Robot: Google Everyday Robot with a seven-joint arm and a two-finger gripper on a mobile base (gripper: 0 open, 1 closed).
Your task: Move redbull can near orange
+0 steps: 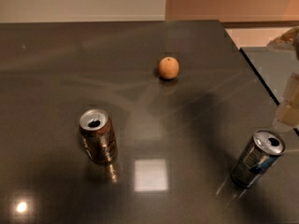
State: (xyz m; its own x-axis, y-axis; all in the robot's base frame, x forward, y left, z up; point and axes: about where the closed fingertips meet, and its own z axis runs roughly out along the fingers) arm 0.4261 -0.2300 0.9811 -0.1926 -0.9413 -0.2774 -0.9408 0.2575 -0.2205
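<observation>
- The gripper hangs at the right edge of the dark grey glossy table.
- Left of the jaws, lower, a square white light patch reflects on it.
- Far behind the jaws: a cream wall beside an orange-tan panel.

No print is legible on the redbull can. The gripper hangs at the right edge, just above it.

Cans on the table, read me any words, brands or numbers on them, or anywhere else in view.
Nothing here is readable.
The redbull can: print too blurred to read.
The brown can: markings too blurred to read.
The orange and the table: no text.
The gripper, at the right edge above the redbull can: no text seen.
</observation>
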